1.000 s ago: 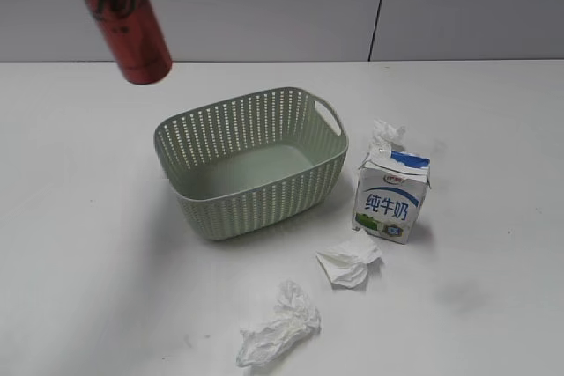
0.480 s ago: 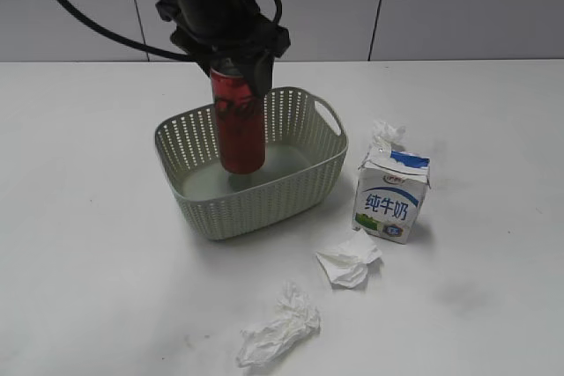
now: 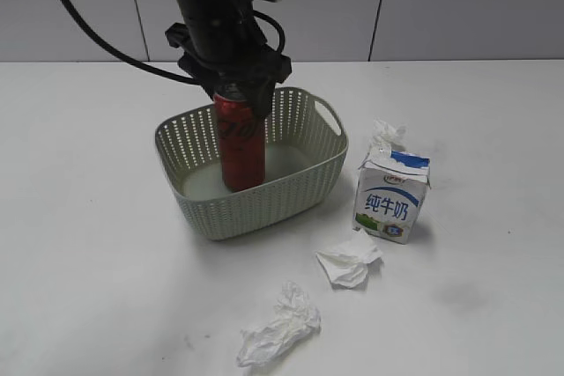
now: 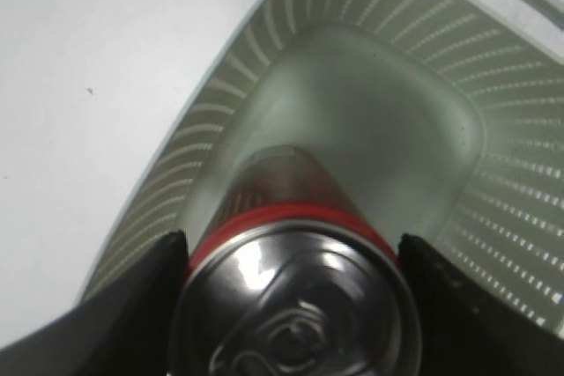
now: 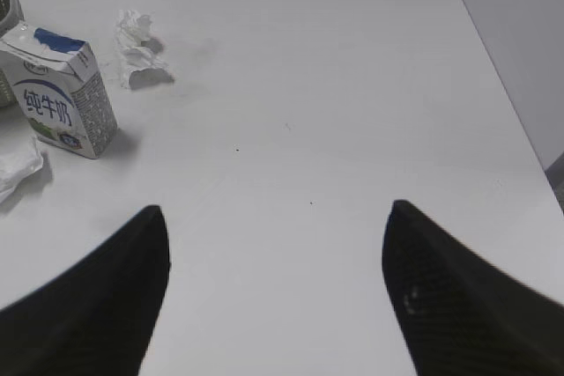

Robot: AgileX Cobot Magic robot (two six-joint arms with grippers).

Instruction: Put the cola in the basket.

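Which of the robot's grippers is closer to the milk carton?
Hard to say. The left gripper holds the can in the basket; the right gripper, open, views the milk carton across bare table.

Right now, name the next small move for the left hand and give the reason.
Probably open the left hand and lift straight up. The cola stands upright inside the basket, apparently on its floor, with the fingers clamped at its silver top, so only the release seems left.

Exterior view: slanted down from the table's front. Left wrist view: close, straight down past the left gripper (image 4: 291,257) into the basket (image 4: 493,209). Right wrist view: beyond the right gripper (image 5: 275,288), sharing the milk carton (image 5: 62,94).
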